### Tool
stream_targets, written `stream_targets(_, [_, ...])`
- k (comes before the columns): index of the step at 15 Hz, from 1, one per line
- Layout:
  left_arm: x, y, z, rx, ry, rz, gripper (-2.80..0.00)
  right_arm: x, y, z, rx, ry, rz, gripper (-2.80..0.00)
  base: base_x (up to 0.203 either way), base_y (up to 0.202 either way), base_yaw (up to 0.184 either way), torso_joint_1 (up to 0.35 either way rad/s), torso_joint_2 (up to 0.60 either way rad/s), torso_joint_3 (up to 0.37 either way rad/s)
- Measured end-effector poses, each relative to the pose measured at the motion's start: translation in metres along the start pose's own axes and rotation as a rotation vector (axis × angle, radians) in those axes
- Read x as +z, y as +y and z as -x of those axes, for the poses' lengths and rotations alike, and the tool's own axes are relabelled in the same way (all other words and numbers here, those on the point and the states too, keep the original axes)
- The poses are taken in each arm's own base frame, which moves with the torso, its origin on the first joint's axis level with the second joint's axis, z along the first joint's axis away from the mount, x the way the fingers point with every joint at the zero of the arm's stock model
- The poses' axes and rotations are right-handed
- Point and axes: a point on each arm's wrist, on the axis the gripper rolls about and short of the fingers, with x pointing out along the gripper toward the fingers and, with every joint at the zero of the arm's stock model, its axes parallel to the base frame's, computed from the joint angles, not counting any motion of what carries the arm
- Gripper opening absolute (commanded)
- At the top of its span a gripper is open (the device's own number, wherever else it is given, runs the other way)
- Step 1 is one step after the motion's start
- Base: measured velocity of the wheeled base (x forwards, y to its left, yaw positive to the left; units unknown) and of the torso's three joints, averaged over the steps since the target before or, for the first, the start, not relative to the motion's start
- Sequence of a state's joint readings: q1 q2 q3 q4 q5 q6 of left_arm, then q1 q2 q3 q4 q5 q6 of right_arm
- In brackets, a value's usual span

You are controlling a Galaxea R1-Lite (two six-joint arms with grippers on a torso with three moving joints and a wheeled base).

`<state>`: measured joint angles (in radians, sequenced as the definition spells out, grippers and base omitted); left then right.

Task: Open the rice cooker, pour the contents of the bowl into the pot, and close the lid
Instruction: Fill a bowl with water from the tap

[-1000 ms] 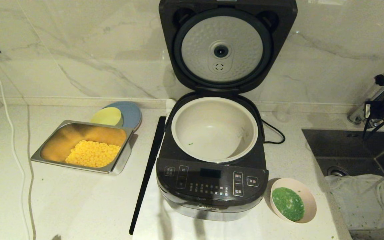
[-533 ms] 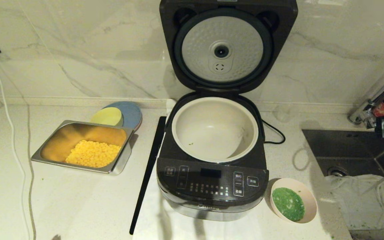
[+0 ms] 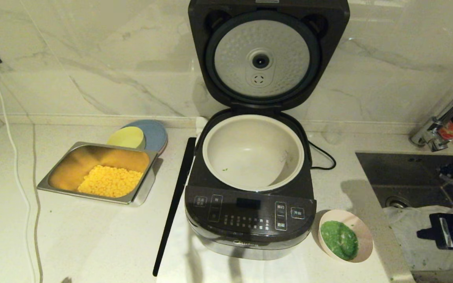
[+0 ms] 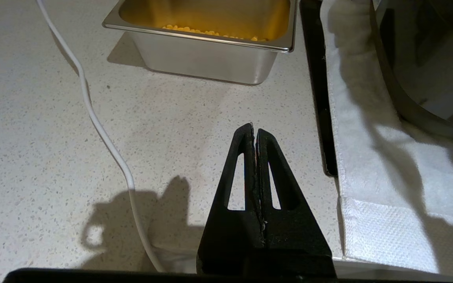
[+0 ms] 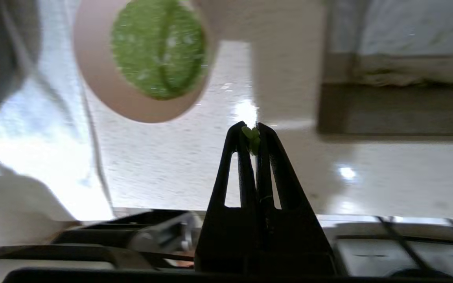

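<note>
The black rice cooker point(image 3: 250, 214) stands mid-counter with its lid point(image 3: 264, 59) swung fully up, silver underside facing me. The cream pot point(image 3: 253, 152) inside holds only a stray green bit. To the cooker's front right sits the pink bowl point(image 3: 362, 236), upright on the counter and full of chopped green contents point(image 3: 339, 239). My right arm point(image 3: 446, 234) hangs over the sink, right of the bowl and apart from it. Its gripper point(image 5: 252, 127) is shut, with a few green scraps stuck at the tips; the bowl point(image 5: 104, 90) lies ahead of it. My left gripper point(image 4: 255, 129) is shut and empty above bare counter.
A steel tray point(image 3: 142, 194) of yellow corn, a yellow bowl point(image 3: 126, 137) and a blue plate point(image 3: 156, 131) sit left of the cooker. A black strip point(image 3: 173, 208) and a white cable point(image 3: 14, 169) cross the counter. Sink point(image 3: 407, 177) and tap point(image 3: 437, 125) are right.
My right arm has come down from beside the tap at the right edge to a lower, nearer spot over the sink. Cooker, pot and bowl have not moved.
</note>
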<state>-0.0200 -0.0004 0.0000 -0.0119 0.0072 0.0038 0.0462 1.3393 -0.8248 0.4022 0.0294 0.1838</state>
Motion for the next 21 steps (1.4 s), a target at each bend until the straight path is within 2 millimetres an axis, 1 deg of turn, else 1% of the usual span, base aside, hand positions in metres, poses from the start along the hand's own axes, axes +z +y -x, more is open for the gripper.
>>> stream_targets(1, [0.000,0.000,0.000,0.000,0.000,0.000,-2.80,-0.002,0.002,-0.004,0.008,0.001,-0.003,-0.96,0.000,0.000,0.000,0.000,0.00,0.000])
stream_targets(2, [0.000,0.000,0.000,0.000,0.000,0.000,-2.80,-0.005,0.003,-0.009,0.011,0.008,-0.001,0.00,0.000,0.000,0.000,0.000,0.00,0.000])
stream_targets(8, [0.000,0.000,0.000,0.000,0.000,-0.001,-2.80,-0.012,0.003,-0.049,0.013,0.037,0.000,0.00,0.000,0.000,0.000,0.000,0.00,0.000])
stream_targets(13, [0.000,0.000,0.000,0.000,0.000,0.000,-2.80,-0.005,0.004,-0.077,0.013,0.036,-0.031,0.00,0.000,0.000,0.000,0.000,0.00,0.000])
stream_targets(17, [0.000,0.000,0.000,0.000,0.000,0.000,-2.80,0.001,0.005,-0.091,0.001,0.062,-0.073,0.00,0.000,0.000,0.000,0.000,0.00,0.000])
stream_targets(21, [0.000,0.000,0.000,0.000,0.000,0.000,-2.80,0.008,0.007,-0.098,0.001,0.064,-0.078,0.00,0.000,0.000,0.000,0.000,0.00,0.000])
